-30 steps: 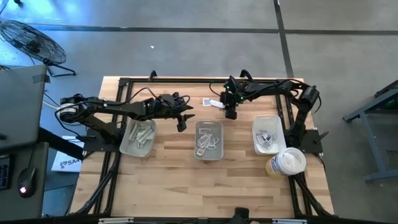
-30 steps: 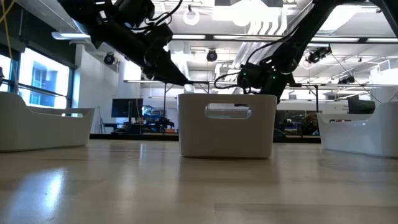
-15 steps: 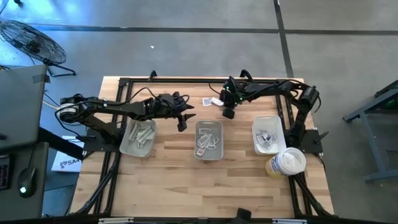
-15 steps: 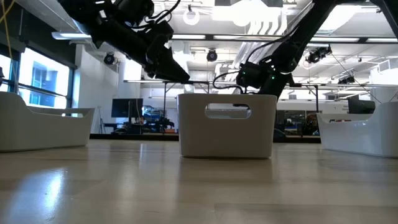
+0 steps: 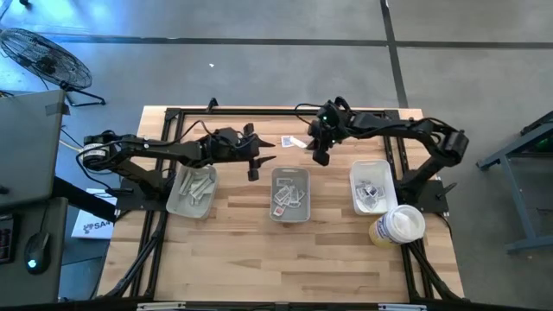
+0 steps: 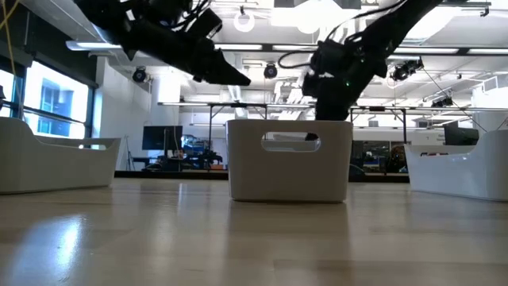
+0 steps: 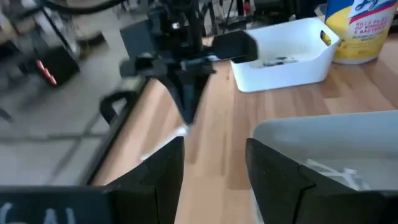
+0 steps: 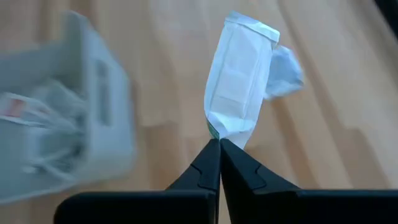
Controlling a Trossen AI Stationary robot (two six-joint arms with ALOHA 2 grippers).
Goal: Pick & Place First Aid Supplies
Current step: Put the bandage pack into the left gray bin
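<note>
Right gripper (image 8: pixel 219 144): jaws clenched on the lower end of a white oblong wrapper (image 8: pixel 240 84), which hangs above the worktop (image 5: pixel 233 250) — just beyond the far rim of the grey centre tray (image 5: pixel 289 193).
Left gripper (image 5: pixel 253 169): jaws released, nothing between them — it hovers between the left tray (image 5: pixel 192 192) and the centre tray.
Packets on worktop: one near the far edge (image 5: pixel 288 142), loose.
Centre tray contents: several flat packets (image 5: pixel 285 200).
Right tray (image 5: pixel 370 187): white, with more sachets inside; a round tub (image 5: pixel 399 226) stands beside it.
</note>
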